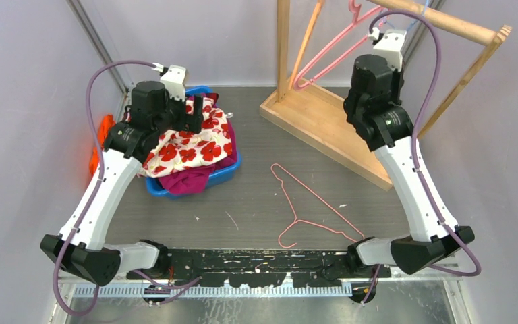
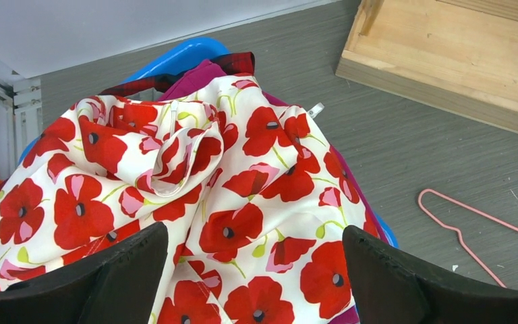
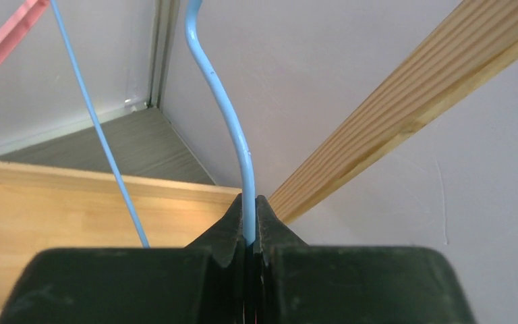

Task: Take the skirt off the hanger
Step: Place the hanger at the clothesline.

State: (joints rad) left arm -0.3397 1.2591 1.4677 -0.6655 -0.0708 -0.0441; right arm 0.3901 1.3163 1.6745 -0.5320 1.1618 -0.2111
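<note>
The skirt (image 1: 187,147), white with red poppies, lies heaped on top of other clothes in a blue bin (image 1: 221,175) at the left; it fills the left wrist view (image 2: 243,202). My left gripper (image 1: 195,115) hovers over it, open and empty, jaws wide apart (image 2: 253,270). My right gripper (image 3: 248,206) is up at the wooden rack, shut on the wire of a light blue hanger (image 3: 233,128). That hanger barely shows in the top view (image 1: 415,20), mostly hidden behind the arm.
A wooden clothes rack (image 1: 324,118) stands at the back right, with a pink hanger (image 1: 330,57) on its rail. Another pink hanger (image 1: 307,206) lies flat on the table. Magenta cloth (image 1: 185,181) spills over the bin. An orange item (image 1: 102,135) sits at the left wall.
</note>
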